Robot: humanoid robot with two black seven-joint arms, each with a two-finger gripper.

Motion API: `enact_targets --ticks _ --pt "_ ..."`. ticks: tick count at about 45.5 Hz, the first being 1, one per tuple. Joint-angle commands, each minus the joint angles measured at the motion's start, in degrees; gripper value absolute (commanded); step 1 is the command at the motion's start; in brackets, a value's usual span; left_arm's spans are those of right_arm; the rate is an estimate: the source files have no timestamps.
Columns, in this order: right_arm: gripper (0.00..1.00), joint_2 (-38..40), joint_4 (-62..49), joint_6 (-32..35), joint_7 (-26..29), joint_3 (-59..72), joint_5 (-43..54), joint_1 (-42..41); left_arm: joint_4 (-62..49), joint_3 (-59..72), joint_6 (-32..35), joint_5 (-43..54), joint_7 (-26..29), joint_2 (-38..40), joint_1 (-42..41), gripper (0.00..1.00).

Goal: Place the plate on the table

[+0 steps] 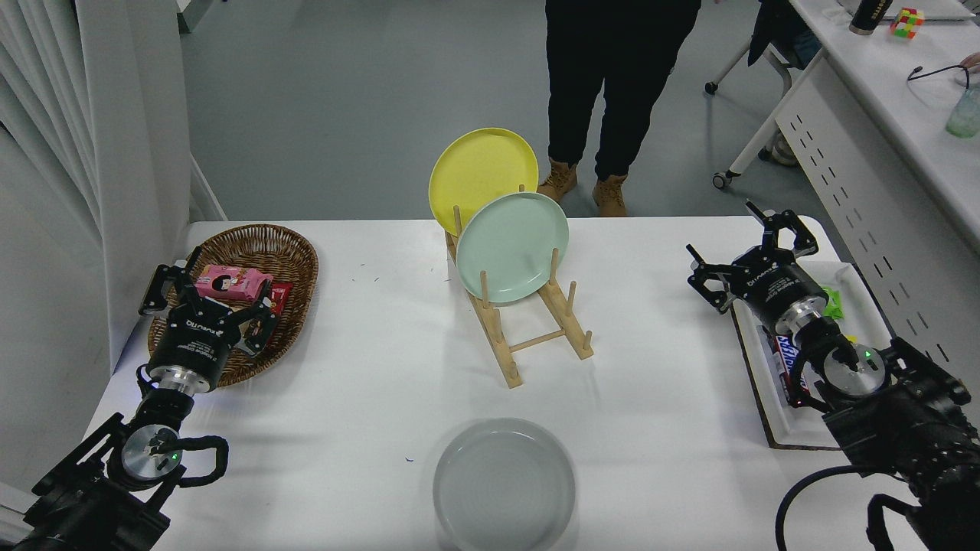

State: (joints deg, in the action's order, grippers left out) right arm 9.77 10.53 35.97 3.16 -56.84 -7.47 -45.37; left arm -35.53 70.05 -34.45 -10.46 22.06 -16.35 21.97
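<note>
Right hand [754,249]: fingers spread wide, nothing between them. I see it hovering over the table [360,367] near the 3 o'clock edge, at the far end of the white snack tray [788,436], which holds a chocolate bar [782,360] and a green packet [831,302].

Left hand [207,295]: parked at about 9 o'clock, fingers also spread, empty, above the near rim of the wicker basket [287,252]. The basket holds a pink snack box [230,282].

Grey plate [504,484]: lying flat on the table at 6 o'clock, close to the near edge, well apart from both hands. Nothing touches it.

Wooden dish rack [536,340]: table centre, toward 12 o'clock from the grey plate. Mint-green plate [511,246] stands on edge in it; yellow plate [481,177] stands behind that, in a farther slot.

A person [612,84] in dark trousers and tan boots stands beyond the table's far edge at 12 o'clock.
</note>
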Motion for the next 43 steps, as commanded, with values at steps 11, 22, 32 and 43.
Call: enact_targets --ticks 11,22,32,43 --pt "1.00 -0.02 -1.13 -0.11 -0.17 4.98 0.00 -0.07 -0.06 0.00 0.00 0.00 0.00 0.00 0.00 0.98" --pt "1.00 -0.02 -2.36 -1.43 -0.17 8.49 0.79 -0.33 0.02 0.00 0.00 0.00 0.00 0.00 0.00 0.98" --pt "1.00 -0.11 -2.45 -5.04 -0.17 13.07 0.79 -1.03 0.02 0.00 0.00 0.00 0.00 0.00 0.00 0.98" --pt "1.00 -0.28 -2.45 -5.12 -0.17 13.16 0.79 -1.12 -0.06 0.00 0.00 0.00 0.00 0.00 0.00 0.98"
